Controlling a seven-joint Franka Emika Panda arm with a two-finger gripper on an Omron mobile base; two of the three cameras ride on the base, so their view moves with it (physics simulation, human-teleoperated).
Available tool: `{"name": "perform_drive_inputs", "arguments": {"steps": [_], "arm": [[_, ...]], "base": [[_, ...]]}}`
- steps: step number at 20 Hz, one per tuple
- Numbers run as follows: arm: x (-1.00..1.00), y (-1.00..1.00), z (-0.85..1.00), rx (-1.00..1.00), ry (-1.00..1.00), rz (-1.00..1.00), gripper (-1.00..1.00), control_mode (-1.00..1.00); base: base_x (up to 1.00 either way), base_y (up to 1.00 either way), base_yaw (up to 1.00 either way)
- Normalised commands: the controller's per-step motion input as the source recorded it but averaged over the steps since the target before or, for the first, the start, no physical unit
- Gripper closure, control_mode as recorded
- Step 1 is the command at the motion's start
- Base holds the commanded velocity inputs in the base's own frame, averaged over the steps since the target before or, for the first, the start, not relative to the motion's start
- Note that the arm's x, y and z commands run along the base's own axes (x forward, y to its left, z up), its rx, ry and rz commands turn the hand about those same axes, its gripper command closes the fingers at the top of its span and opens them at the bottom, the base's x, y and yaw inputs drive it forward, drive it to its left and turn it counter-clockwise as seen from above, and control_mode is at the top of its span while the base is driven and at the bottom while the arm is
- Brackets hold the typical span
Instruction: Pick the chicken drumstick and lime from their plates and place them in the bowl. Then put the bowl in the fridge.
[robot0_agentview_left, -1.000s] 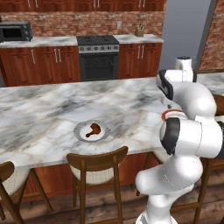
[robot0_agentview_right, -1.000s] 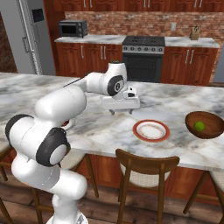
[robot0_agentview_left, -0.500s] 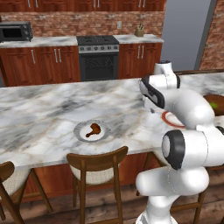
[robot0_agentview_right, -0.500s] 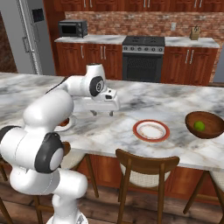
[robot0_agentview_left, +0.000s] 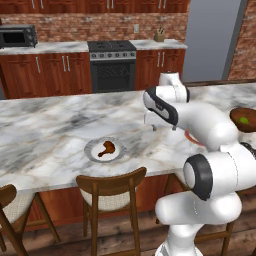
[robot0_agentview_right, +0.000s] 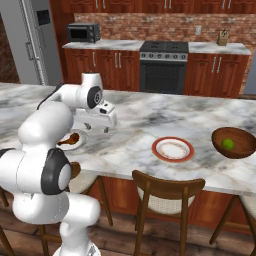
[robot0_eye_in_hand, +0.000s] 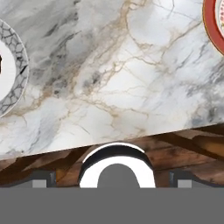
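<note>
Pincer (robot0_agentview_right: 106, 129) above counter; golden-brown drumstick (robot0_agentview_left: 107, 148) on grey-rim plate (robot0_agentview_left: 91, 150).

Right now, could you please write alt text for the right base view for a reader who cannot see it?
The white arm reaches over a marble counter, its gripper hanging between the grey-rimmed plate holding the chicken drumstick and the bare orange-rimmed plate. The lime sits in the wooden bowl at right; the grey fridge stands behind.

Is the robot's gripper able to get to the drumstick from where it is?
Probably yes. The drumstick lies uncovered on its plate, and only bare counter lies between it and the gripper.
</note>
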Motion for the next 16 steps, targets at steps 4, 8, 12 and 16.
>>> {"name": "perform_drive_inputs", "arguments": {"steps": [4,8,12,16], "arm": [[0.0,0.77,-0.14,0.08,0.0,-0.05,-1.0,-1.0],[0.0,0.83,-0.24,0.03,0.0,-0.07,-1.0,-1.0],[0.02,0.81,-0.29,0.01,0.0,-0.1,-1.0,-1.0],[0.15,0.77,-0.27,0.01,0.05,-0.12,-1.0,-1.0]], "base": [[0.0,0.0,0.0],[0.0,0.0,0.0],[0.0,0.0,0.0],[0.0,0.0,0.0]]}}
